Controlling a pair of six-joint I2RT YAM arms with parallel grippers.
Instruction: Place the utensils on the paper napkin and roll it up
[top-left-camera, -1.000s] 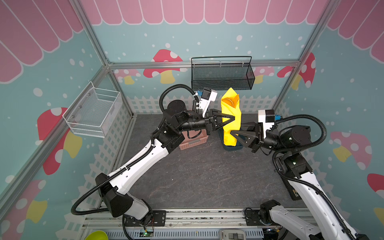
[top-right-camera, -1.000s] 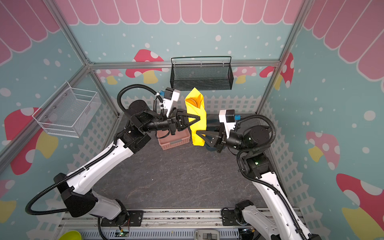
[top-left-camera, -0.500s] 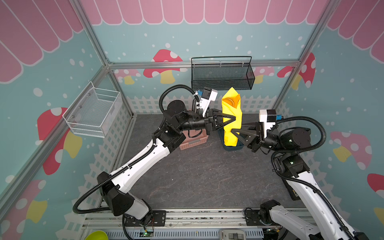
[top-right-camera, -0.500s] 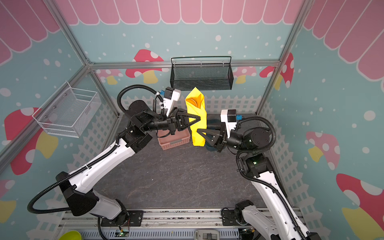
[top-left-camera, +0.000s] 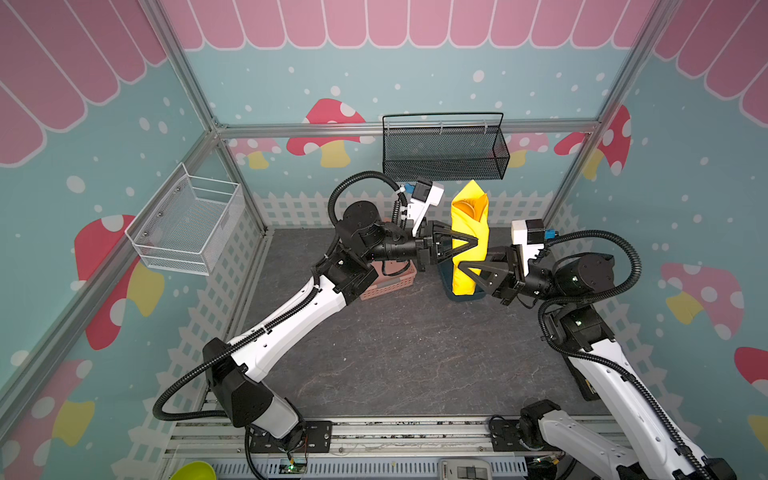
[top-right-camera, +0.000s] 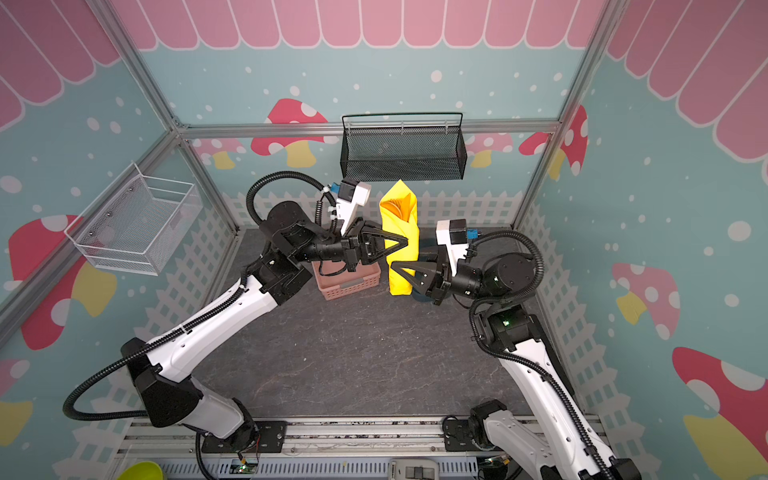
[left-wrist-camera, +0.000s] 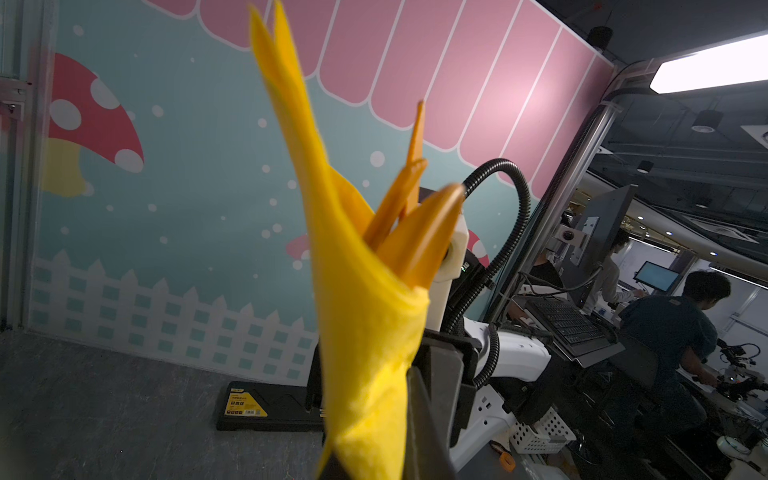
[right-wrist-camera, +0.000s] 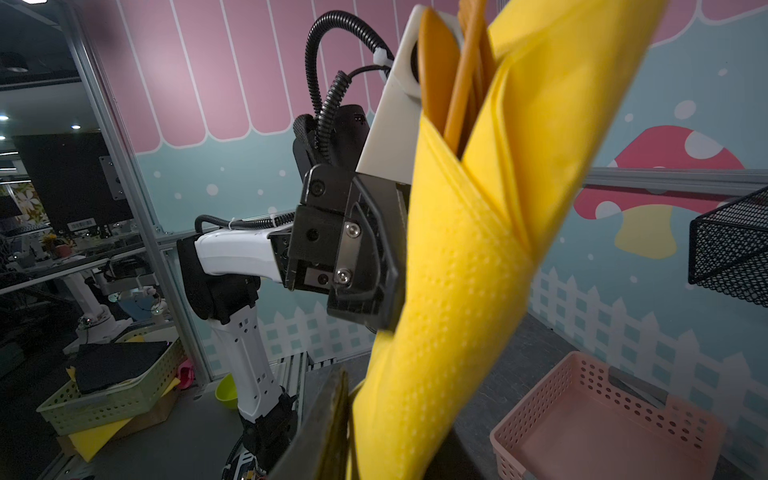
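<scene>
above the table, left jaws clamp the rolled yellow napkin, orange utensils protruding; right jaws unclear.

Both top views hang high over the 6 o'clock edge of my table. They look steeply down toward the back wall at 12, far enough to take in the whole workspace, and they share nearly everything. My left wrist camera sits almost against the paper napkin and faces 3 o'clock, catching my right arm behind it. My right wrist camera, equally close, faces 9 o'clock toward my left arm. All four views share the napkin.
</scene>
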